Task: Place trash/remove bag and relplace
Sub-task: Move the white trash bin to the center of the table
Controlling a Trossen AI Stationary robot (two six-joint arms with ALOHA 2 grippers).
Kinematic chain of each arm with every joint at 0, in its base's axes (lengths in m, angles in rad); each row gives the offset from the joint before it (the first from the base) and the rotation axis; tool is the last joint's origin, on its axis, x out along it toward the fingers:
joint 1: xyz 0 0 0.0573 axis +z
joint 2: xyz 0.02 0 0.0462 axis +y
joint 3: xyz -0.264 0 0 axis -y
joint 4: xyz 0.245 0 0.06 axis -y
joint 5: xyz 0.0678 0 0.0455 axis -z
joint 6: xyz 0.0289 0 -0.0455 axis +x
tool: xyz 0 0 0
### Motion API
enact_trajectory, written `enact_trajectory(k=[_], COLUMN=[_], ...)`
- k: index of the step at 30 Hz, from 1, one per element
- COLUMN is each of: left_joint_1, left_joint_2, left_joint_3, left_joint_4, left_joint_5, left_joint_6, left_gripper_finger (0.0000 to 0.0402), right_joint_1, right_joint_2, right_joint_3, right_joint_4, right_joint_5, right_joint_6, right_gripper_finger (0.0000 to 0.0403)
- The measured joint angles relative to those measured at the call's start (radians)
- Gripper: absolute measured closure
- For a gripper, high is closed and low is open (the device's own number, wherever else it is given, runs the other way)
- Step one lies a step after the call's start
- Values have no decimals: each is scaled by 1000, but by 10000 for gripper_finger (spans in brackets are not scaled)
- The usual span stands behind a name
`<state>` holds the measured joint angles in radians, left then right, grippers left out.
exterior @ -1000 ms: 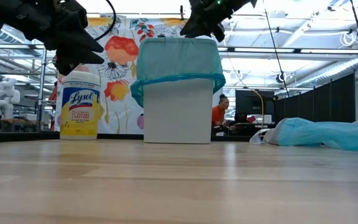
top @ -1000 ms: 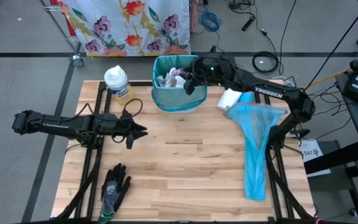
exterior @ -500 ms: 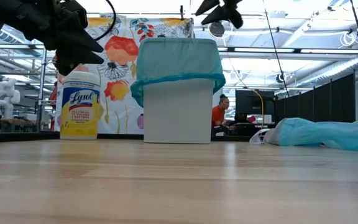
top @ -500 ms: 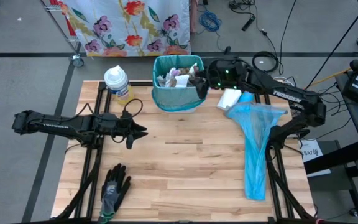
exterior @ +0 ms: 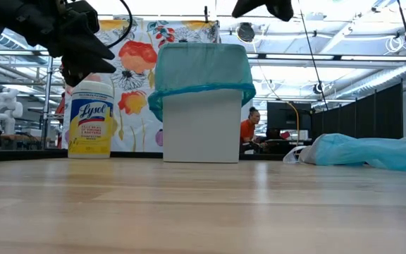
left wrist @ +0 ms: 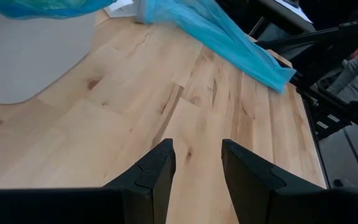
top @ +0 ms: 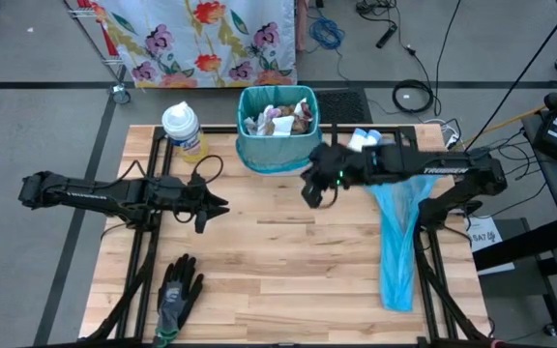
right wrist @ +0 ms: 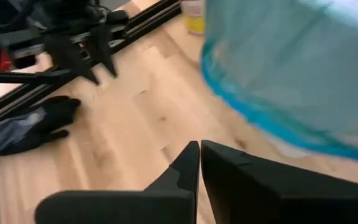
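**A:** Where is the trash?

**B:** The trash (top: 277, 120) sits inside the bin (top: 259, 155) at the back middle of the table (top: 278, 271). It is a heap of crumpled brown and white paper scraps, seen from above. The bin is white, with a teal bag (exterior: 201, 70) lining it and folded down over the rim.

**A:** And the grippers?

**B:** The right gripper (top: 310, 193) hangs over the table just in front of the bin, on its right-hand side, clear of the rim. Its own camera shows the two fingers (right wrist: 219, 167) pressed almost together with nothing between them, so it is clenched and empty. The left gripper (top: 204, 206) waits over the left half of the table, well apart from the bin. Its fingers (left wrist: 157, 171) stand parted, released, holding nothing.

**A:** What else is on the table?

**B:** A loose blue bag (top: 396, 232) lies stretched along the right side, under the right arm. A wipes canister (top: 182, 130) with a yellow label stands just left of the bin. A black and grey glove (top: 176, 295) lies near the front left edge. Behind the table hangs a floral cloth (top: 196, 39).
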<state>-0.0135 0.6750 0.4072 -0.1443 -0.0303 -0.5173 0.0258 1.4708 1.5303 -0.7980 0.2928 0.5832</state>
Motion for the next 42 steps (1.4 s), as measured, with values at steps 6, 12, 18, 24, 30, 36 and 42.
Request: enact_trajectory(k=[6,12,18,24,30,36,42], left_joint_1=[0,8,10,38,117,214,303], left_joint_2=[0,0,16,19,46,118,212], left_joint_3=[0,0,0,0,0,0,0], left_joint_4=[0,-4,-34,-33,-29,12,215], left_joint_5=[0,0,8,52,112,116,185], left_joint_6=[0,-98,-112,-127,-76,-19,91], left_gripper_finger=[265,265,265,281,389,398,400], right_joint_1=[120,202,208,163,59,-85,-297], right_joint_2=[13,14,-4,-5,-6,-6,-28], right_joint_3=[0,-8,-173,-406,-616,-696,-695], right_joint_4=[-73,-303,-184,192,508,569,616], right_joint_5=[126,253,183,87,1,-7,-11], right_joint_6=[176,474,567,568,584,576,398], right_gripper_finger=[394,402,403,403,403,403,403])
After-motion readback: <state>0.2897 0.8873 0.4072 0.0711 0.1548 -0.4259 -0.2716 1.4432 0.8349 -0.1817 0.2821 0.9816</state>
